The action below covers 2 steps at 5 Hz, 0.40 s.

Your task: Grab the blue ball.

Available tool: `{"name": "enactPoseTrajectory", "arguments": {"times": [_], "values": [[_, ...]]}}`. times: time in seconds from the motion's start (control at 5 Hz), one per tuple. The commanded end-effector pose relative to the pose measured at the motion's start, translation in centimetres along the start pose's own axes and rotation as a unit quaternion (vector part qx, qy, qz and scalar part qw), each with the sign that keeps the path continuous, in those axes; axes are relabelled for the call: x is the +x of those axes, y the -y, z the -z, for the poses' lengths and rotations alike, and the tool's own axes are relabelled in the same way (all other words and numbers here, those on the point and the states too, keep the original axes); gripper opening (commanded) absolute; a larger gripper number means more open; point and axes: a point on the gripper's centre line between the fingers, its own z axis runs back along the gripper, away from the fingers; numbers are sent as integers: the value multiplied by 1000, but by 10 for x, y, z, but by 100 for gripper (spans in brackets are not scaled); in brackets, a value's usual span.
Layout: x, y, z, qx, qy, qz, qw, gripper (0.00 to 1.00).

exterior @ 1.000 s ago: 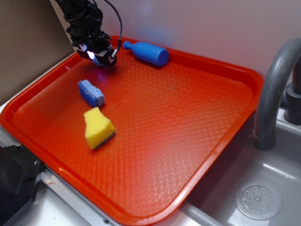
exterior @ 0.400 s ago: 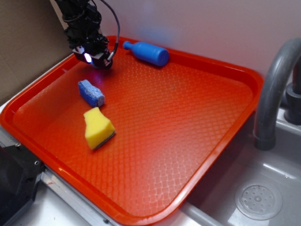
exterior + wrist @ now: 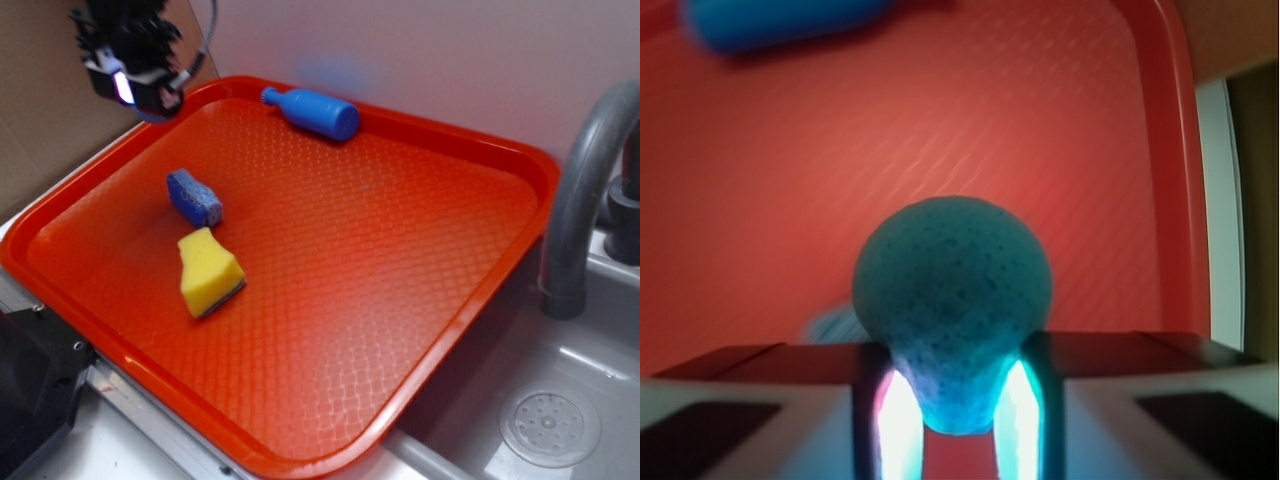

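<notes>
Gripper (image 3: 958,400) clamped on blue ball (image 3: 952,290), now lifted off tray (image 3: 520,160) vs 0.4 s ago.

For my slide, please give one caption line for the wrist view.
Gripper shut on the rough round blue ball, held above the red plastic tray.

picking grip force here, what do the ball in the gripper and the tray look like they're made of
The ball looks like soft foam or sponge, matte and finely pitted; its lower part narrows where the gripper squeezes it, which suggests that it gives. The tray looks like hard moulded plastic, with a glossy red diamond-textured floor catching reflections.
</notes>
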Motion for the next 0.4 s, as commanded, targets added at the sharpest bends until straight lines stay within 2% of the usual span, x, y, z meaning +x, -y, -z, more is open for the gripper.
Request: {"name": "enactPoseTrajectory", "arguments": {"times": [0.0, 0.2], "values": [[-32, 37, -108, 27, 48, 43, 998, 0], [-27, 38, -108, 45, 55, 21, 997, 0]]}}
